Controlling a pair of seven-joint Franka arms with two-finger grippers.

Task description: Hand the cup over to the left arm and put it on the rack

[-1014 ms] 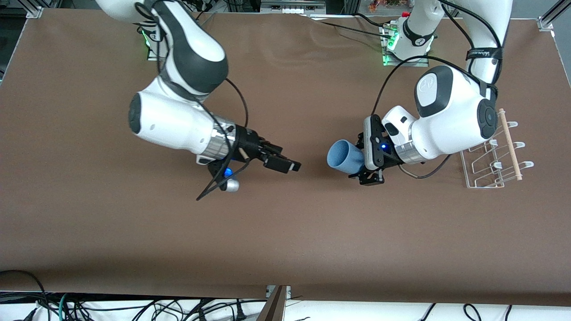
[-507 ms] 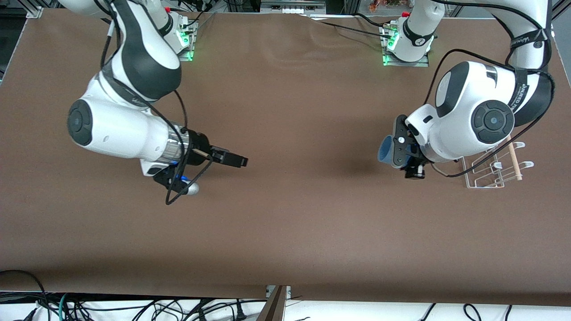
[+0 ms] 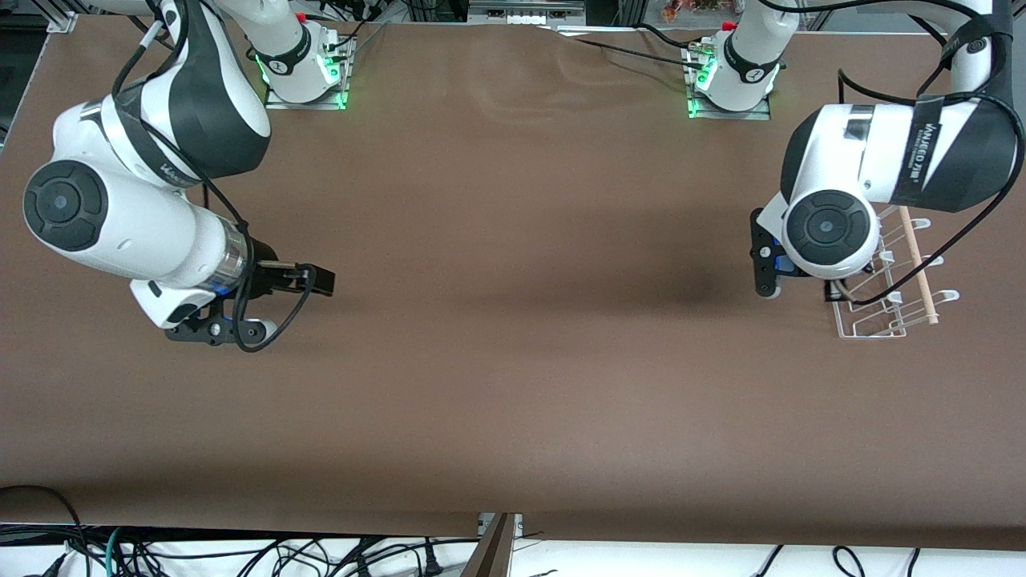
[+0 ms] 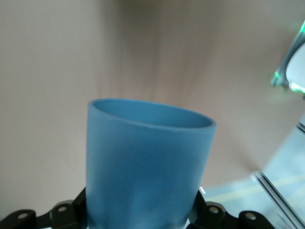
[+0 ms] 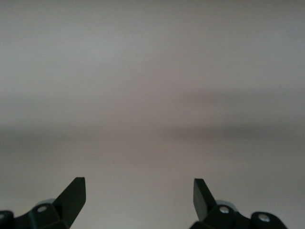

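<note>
The light-blue cup fills the left wrist view, mouth pointing away, with my left gripper shut on its base. In the front view the left arm's white wrist hangs beside the rack and covers both cup and gripper. The white wire rack stands at the left arm's end of the table, with its wooden dowel slanting across it. My right gripper is open and holds nothing, high over the table at the right arm's end; its fingertips stand wide apart in the right wrist view.
Brown table surface spreads between the two arms. The arm bases with green lights sit along the table edge farthest from the camera. A black cable loops from the left wrist over the rack.
The left arm has swung the cup from mid-table to the rack's side, its wrist now covering the cup. The right arm has drawn back toward its own end, still open.
</note>
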